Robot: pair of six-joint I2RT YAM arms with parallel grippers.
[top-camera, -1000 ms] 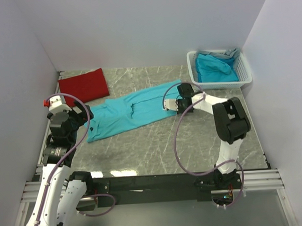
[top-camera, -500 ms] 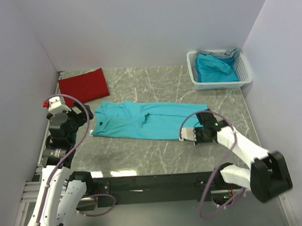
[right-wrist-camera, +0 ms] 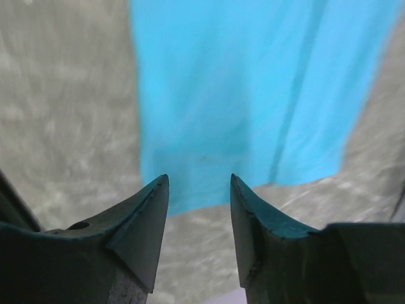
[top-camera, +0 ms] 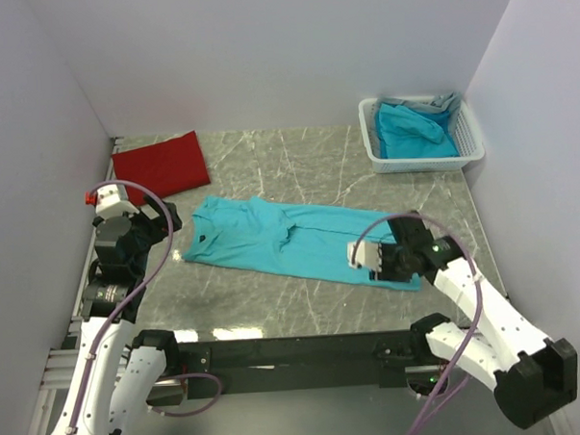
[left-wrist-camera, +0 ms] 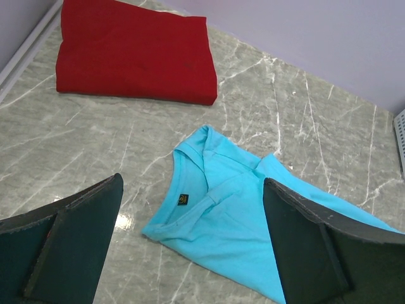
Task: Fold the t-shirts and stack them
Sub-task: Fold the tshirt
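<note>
A turquoise t-shirt (top-camera: 281, 242) lies stretched out flat across the middle of the table, collar to the left and hem to the near right. My right gripper (top-camera: 365, 258) hovers at the hem, open with nothing between its jaws; in the right wrist view the hem edge (right-wrist-camera: 253, 82) lies just beyond the right gripper (right-wrist-camera: 199, 177). The left gripper (top-camera: 170, 223) stays wide open left of the collar, touching nothing. Its wrist view shows the left gripper (left-wrist-camera: 191, 183), the collar with a small dark label (left-wrist-camera: 183, 198) and the folded red t-shirt (left-wrist-camera: 133, 54). That red t-shirt (top-camera: 161, 163) rests at the back left.
A white slatted basket (top-camera: 470, 142) stands at the back right with more turquoise cloth (top-camera: 413, 130) in it. Purple walls close in the table on the left, back and right. The right arm's cable loops over the shirt's hem end.
The right gripper dragged the shirt's hem from the back toward the near right, spreading the shirt out, then opened and let it go. The left arm has not moved.
</note>
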